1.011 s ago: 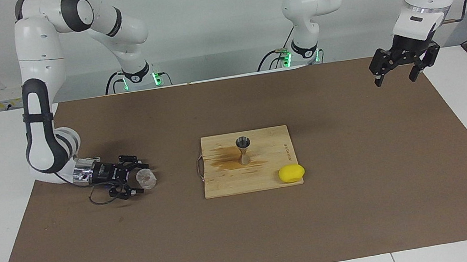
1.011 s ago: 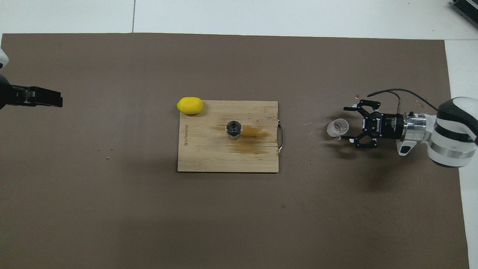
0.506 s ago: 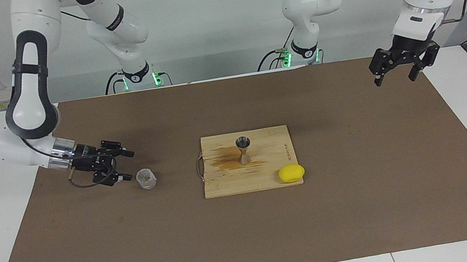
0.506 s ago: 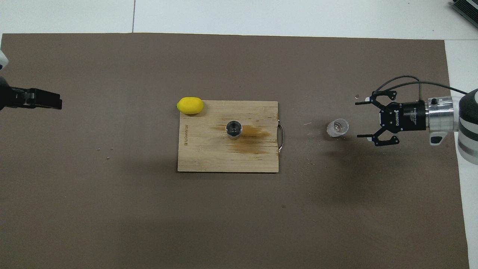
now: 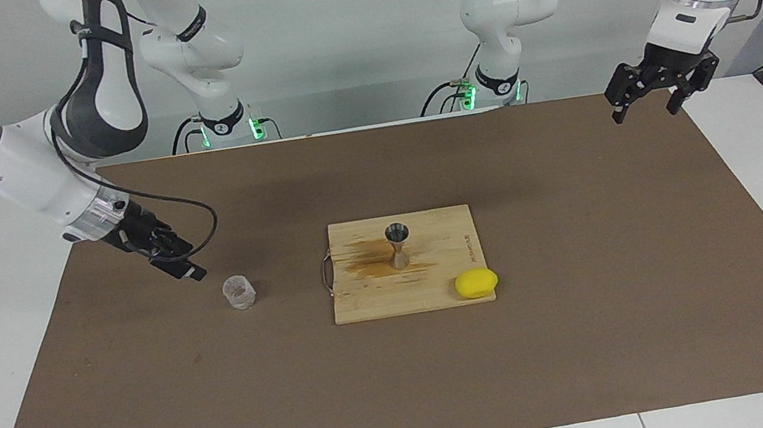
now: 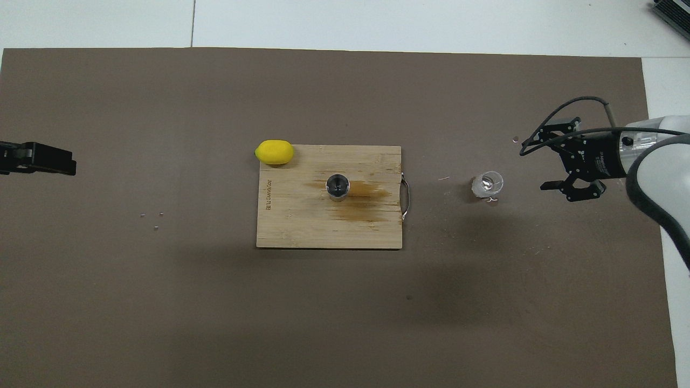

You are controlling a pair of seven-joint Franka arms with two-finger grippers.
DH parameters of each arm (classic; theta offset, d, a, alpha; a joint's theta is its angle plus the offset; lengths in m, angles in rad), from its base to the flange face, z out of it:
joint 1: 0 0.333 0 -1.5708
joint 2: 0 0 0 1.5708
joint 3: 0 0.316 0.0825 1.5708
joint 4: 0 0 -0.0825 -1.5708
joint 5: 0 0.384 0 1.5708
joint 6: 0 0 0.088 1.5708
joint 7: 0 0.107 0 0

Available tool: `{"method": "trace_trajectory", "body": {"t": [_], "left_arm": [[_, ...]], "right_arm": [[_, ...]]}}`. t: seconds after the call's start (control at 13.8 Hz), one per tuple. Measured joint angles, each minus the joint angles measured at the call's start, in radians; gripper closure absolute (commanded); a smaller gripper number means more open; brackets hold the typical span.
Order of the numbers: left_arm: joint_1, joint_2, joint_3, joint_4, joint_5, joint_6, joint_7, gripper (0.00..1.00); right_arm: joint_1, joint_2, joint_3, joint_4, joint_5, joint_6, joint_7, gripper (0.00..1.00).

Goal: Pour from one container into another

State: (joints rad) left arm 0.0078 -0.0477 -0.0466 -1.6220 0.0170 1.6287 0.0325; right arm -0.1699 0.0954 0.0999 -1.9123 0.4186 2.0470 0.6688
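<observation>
Presently the cup (image 5: pixel 239 292) stands upright on the mat (image 5: pixel 592 333), free of the right gripper (image 6: pixel 539 164), fingers spread, over the mat beside it. Left gripper (image 5: pixel 644 104) waits raised, fingers spread; jigger (image 5: pixel 398 244) upright on the stained board (image 5: pixel 437 288).

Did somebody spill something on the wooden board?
It looks that way. A brown wet-looking stain spreads across the wooden cutting board, right beside the metal jigger, toward the right arm's end. A few tiny specks also lie scattered on the brown mat. The clear plastic cup stands upright.
</observation>
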Motion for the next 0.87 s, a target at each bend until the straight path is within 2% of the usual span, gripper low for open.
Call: {"method": "trace_trajectory", "body": {"t": [0.14, 0.22, 0.51, 0.72, 0.87], "left_arm": [[0.0, -0.006, -0.002, 0.015, 0.0, -0.028, 0.0, 0.0], [0.0, -0.007, -0.004, 0.021, 0.0, -0.034, 0.0, 0.0], [0.0, -0.006, -0.005, 0.023, 0.0, -0.034, 0.0, 0.0], [0.0, -0.006, -0.004, 0.023, 0.0, -0.034, 0.0, 0.0], [0.0, -0.006, -0.004, 0.023, 0.0, -0.032, 0.0, 0.0]], "right_arm": [[0.026, -0.035, 0.004, 0.004, -0.21, -0.005, -0.025, 0.0], [0.031, -0.053, 0.005, 0.008, -0.262, -0.018, -0.059, 0.0], [0.028, -0.111, -0.003, 0.065, -0.339, -0.146, -0.248, 0.0], [0.034, -0.122, -0.01, 0.173, -0.384, -0.308, -0.322, 0.0], [0.111, -0.123, -0.087, 0.249, -0.406, -0.411, -0.329, 0.0]]}}
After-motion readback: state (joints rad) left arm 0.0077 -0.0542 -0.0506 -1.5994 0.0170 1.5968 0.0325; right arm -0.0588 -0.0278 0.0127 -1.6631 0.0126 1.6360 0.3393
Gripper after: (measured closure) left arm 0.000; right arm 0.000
